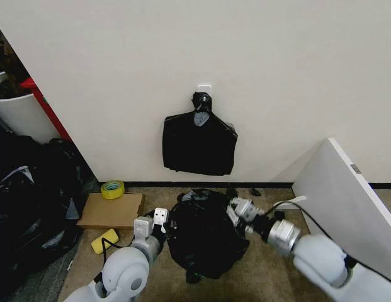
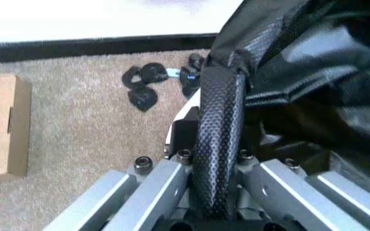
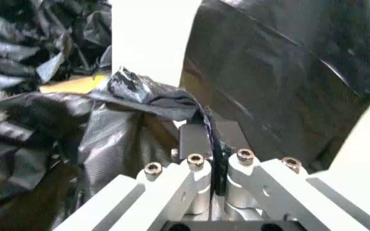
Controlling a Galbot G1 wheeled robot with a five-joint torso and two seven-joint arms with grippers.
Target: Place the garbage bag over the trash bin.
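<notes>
Pinching crinkled glossy garbage bag [image 1: 204, 238].

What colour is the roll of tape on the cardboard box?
Yellow-green roll of tape, on the cardboard box; clearest in the head view.

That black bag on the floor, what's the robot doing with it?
The robot has both arms down at the garbage bag on the carpet by the wall. Its left gripper is at one side of the bag and its right gripper at the other, and each is shut on a fold of the shiny plastic. The bag sits bunched up in a mound between them. A flat bundle of black bags hangs on the wall above, and a roll of yellow tape rests on a cardboard box nearby.
</notes>
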